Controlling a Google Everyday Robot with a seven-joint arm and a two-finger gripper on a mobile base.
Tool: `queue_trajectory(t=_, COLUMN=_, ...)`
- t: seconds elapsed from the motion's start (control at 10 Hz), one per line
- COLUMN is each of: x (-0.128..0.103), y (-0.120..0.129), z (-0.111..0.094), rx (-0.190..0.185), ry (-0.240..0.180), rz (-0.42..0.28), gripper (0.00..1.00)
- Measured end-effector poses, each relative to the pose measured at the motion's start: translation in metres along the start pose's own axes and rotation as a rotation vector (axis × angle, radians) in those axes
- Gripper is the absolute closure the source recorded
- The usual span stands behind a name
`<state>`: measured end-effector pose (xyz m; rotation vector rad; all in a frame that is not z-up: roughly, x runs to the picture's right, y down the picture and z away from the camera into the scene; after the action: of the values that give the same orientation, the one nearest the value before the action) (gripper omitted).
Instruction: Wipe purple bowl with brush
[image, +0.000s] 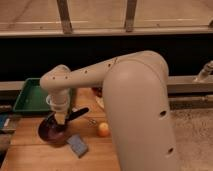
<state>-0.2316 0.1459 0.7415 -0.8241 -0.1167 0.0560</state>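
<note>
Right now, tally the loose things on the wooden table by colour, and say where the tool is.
Purple: 1, the purple bowl
Black: 1, the brush
Orange: 1, the fruit
Blue: 1, the sponge
Green: 1, the tray
Yellow: 1, the banana
Red: 1, the dark thing at the back
Total: at least 7
The tool is over the bowl.

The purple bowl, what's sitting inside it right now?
The gripper reaches down into the purple bowl, and the brush angles out over its right rim. The brush head and part of the bowl's floor are hidden behind the gripper.
</note>
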Motion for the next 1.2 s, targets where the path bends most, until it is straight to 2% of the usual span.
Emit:
queue_trajectory(t=0.2, x=-0.02, y=0.002, z=0.003, rx=-0.001, ry=0.006, rz=-0.053, gripper=1.0)
queue_trajectory(t=0.4, x=-0.028, y=0.024, z=0.006, rx=-0.003, ry=0.006, rz=-0.068, gripper=1.0)
queue_trajectory(t=0.5, x=-0.024, y=0.041, z=0.008, rx=-0.006, ry=0.005, rz=-0.059, gripper=1.0)
queue_trajectory(t=0.7, x=-0.004, y=0.067, z=0.012, rx=-0.016, ry=0.005, rz=-0.025, gripper=1.0)
queue_trajectory(t=0.9, x=0.024, y=0.077, z=0.019, rx=-0.036, ry=0.007, rz=0.033, gripper=1.0)
queue_trajectory(t=1.0, x=0.041, y=0.073, z=0.026, rx=-0.05, ry=0.014, rz=0.068, gripper=1.0)
queue_trajectory(t=1.2, x=0.054, y=0.051, z=0.025, rx=-0.058, ry=0.032, rz=0.089, gripper=1.0)
